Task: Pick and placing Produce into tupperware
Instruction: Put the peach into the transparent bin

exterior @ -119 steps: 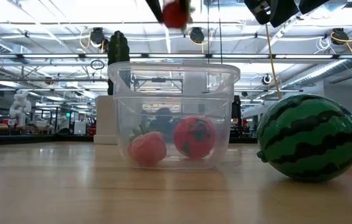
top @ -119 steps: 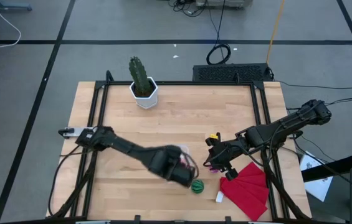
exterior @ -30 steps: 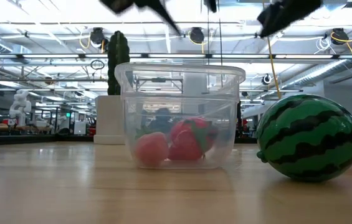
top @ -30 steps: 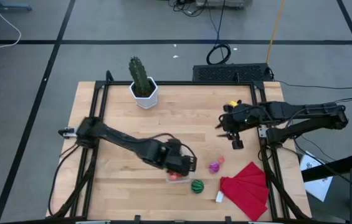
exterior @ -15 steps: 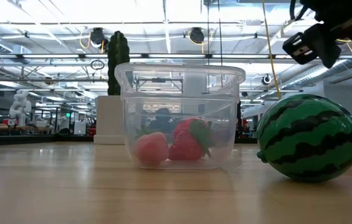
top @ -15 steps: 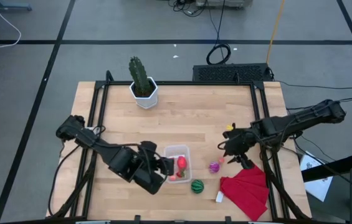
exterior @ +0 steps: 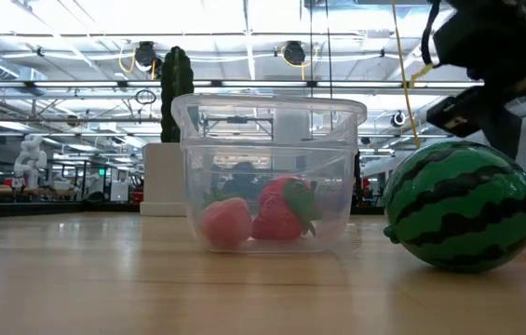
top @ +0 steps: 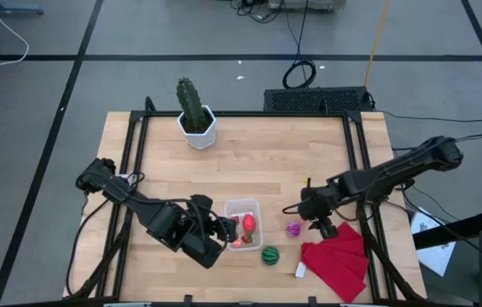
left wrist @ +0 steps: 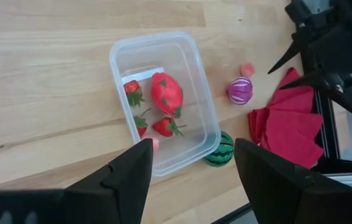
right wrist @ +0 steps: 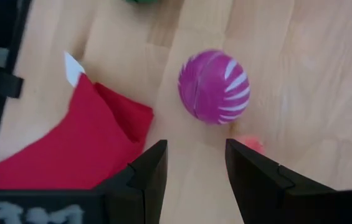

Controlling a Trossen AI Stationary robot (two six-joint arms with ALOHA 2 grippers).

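Tupperware (top: 243, 223), near the table's front edge, holds the red strawberry pieces (left wrist: 165, 93). At its 4 o'clock we find the green striped ball (top: 270, 254); at 3 o'clock, the purple piece (right wrist: 214, 86). We see the right gripper (right wrist: 191, 163) above that purple piece, fingers parted, empty. The left gripper (left wrist: 191, 163), at 9 o'clock, is likewise released.

A clear rectangular plastic tupperware (left wrist: 195, 109) on the wooden surface (left wrist: 45, 74) holds red strawberry pieces (left wrist: 166, 93); a purple striped vegetable (left wrist: 240, 91) and green striped ball (left wrist: 220, 151) lie outside.
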